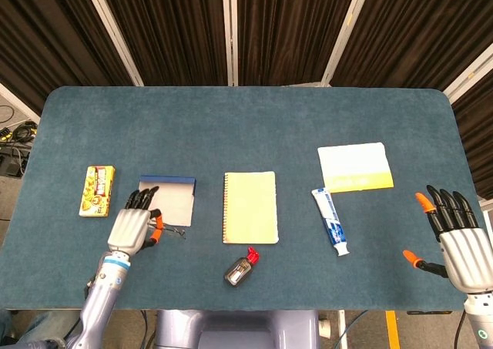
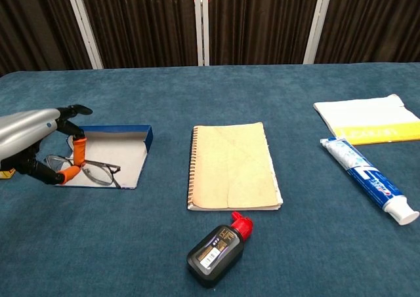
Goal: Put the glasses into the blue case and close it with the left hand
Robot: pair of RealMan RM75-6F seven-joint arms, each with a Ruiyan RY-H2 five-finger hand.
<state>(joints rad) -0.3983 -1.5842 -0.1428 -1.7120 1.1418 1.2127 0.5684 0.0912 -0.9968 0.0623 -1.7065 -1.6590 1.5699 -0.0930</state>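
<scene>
Carrying step: left hand (image 2: 39, 136) fingers (image 2: 77, 149) pinching glasses (image 2: 88, 170) just in front of open blue case (image 2: 125, 154). Next: lower, release, close lid. Right hand (image 1: 456, 239) spread, idle.

The left hand (image 2: 36, 136) holds the glasses (image 2: 88, 170) just in front of the open blue case (image 2: 131, 154), nothing between. The snack box (image 1: 97, 189) sits close left, perhaps crowding it; the notebook (image 2: 233, 165) lies well clear right.
</scene>
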